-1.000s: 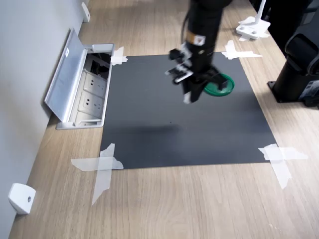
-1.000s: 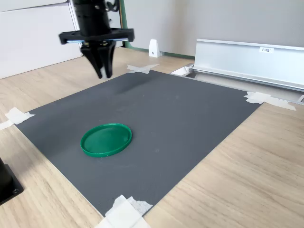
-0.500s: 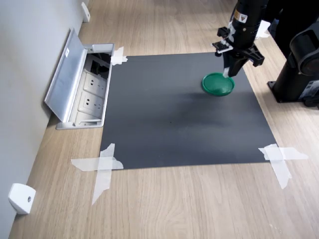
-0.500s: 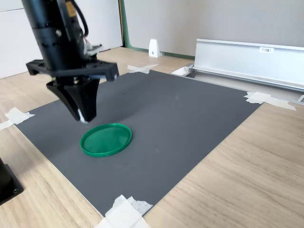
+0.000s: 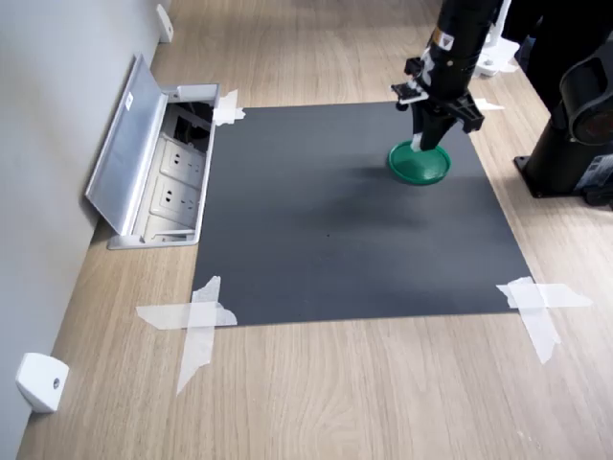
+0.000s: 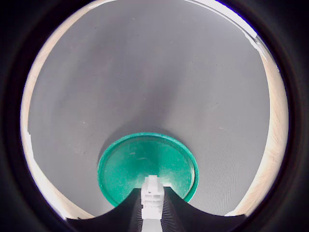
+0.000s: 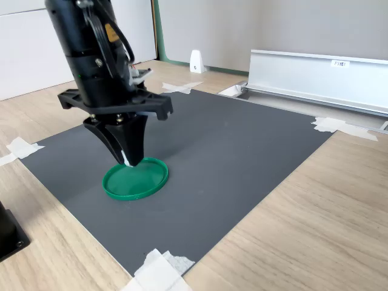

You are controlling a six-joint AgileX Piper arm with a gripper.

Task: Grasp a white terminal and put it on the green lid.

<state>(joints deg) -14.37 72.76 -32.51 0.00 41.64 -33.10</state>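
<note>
The green lid (image 5: 421, 165) (image 7: 137, 180) (image 6: 140, 166) lies flat on the dark mat, near the first exterior view's right edge of it. My gripper (image 5: 421, 144) (image 7: 130, 161) (image 6: 152, 205) points straight down over the lid, shut on the white terminal (image 6: 152, 197), a tiny white block that peeks out between the black fingertips (image 7: 125, 159). In the wrist view the terminal hangs over the lid's near part. From these views I cannot tell whether it touches the lid's surface.
The dark mat (image 5: 354, 220) is taped to a wooden table at its corners (image 5: 196, 321). An open metal socket box (image 5: 158, 168) sits at the first exterior view's left. A black stand (image 5: 575, 144) is at the first exterior view's right, and a white wedge piece (image 5: 38, 381) at its lower left.
The gripper has carried the terminal from over the mat's middle to the lid and come down close above it. The lid has not moved.
</note>
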